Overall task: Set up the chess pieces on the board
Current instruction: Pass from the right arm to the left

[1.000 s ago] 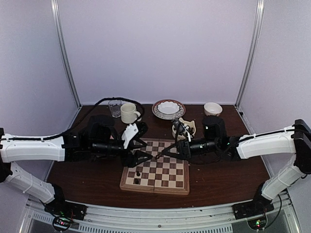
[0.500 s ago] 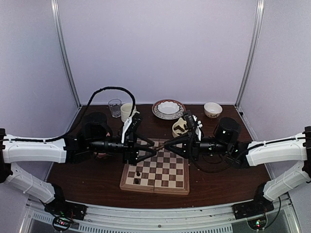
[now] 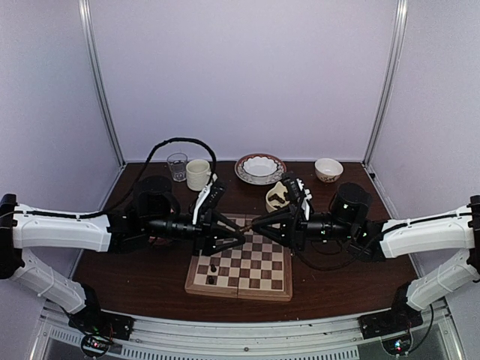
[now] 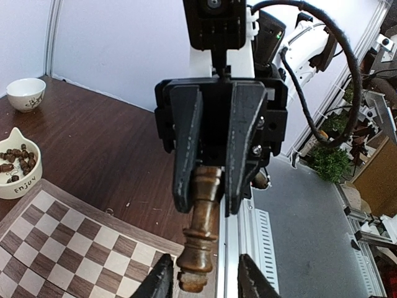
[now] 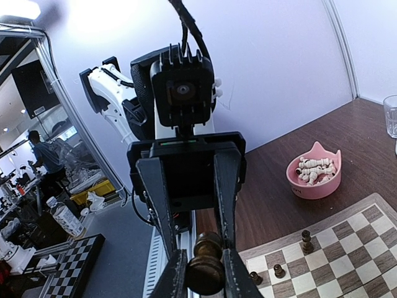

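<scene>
The two grippers meet tip to tip above the far edge of the board [image 3: 240, 271]. My right gripper [image 3: 255, 225] is shut on a dark brown turned chess piece [image 5: 206, 264], held level in the air; its own fingers clamp the piece in the right wrist view [image 5: 203, 274]. My left gripper [image 3: 237, 231] is open, with its fingertips on either side of the piece's head [image 4: 193, 273] and apart from it in the left wrist view [image 4: 201, 284]. Three dark pieces [image 5: 306, 241] stand on the board's near-left squares [image 3: 214, 271].
A white cat-eared bowl [image 4: 15, 164] of dark pieces sits behind the board [image 3: 279, 196]. A pink bowl [image 5: 314, 174] holds cream pieces. At the back stand a glass [image 3: 177, 166], a mug [image 3: 198, 174], a plate [image 3: 260, 168] and a small bowl [image 3: 328, 169].
Both arms have stretched out and levelled, so the grippers now face each other over the board's far edge. The left gripper has closed the gap towards the piece held by the right.
</scene>
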Controlling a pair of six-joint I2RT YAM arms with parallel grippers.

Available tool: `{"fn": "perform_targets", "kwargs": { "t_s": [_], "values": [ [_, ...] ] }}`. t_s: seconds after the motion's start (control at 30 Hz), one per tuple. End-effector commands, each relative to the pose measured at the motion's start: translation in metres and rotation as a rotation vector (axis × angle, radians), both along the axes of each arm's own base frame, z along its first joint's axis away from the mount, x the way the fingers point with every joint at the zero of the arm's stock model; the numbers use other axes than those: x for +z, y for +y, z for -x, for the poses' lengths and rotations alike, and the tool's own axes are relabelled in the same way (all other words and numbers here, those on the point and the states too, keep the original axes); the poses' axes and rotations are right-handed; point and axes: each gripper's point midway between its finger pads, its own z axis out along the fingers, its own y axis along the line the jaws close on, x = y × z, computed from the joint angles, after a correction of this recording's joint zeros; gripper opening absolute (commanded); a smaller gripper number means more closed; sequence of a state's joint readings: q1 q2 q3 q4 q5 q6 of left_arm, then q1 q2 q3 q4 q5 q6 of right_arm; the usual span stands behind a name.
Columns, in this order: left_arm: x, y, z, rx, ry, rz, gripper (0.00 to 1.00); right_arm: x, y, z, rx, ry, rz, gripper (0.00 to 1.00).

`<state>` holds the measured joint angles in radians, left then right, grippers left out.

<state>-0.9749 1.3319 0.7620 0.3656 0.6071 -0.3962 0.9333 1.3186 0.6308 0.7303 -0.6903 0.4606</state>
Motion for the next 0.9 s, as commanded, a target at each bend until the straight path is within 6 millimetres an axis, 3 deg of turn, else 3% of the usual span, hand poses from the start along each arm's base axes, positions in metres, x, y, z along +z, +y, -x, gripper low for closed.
{"fn": "perform_targets", "kwargs": {
  "t_s": [0.0, 0.07, 0.2, 0.33, 0.57, 0.87],
  "values": [
    [0.020, -0.002, -0.001, -0.013, -0.030, 0.058, 0.32, 0.003, 0.003, -0.002, -0.014, -0.024, -0.009, 0.05],
    [0.020, -0.003, 0.000, -0.021, -0.028, 0.058, 0.18, 0.004, 0.003, -0.002, -0.012, -0.025, -0.013, 0.05],
    [0.020, -0.003, 0.000, -0.022, -0.026, 0.056, 0.14, 0.003, 0.004, -0.002, -0.013, -0.026, -0.011, 0.05],
    [0.021, -0.002, -0.001, -0.012, -0.028, 0.060, 0.27, 0.001, 0.004, -0.002, -0.014, -0.023, -0.008, 0.05],
    [0.026, 0.001, -0.005, 0.028, -0.015, 0.127, 0.24, 0.000, 0.004, -0.002, -0.021, -0.030, -0.020, 0.06],
    [0.031, 0.006, -0.012, 0.088, 0.011, 0.230, 0.33, 0.000, 0.001, -0.001, -0.047, -0.057, -0.065, 0.07]
  ]
}}
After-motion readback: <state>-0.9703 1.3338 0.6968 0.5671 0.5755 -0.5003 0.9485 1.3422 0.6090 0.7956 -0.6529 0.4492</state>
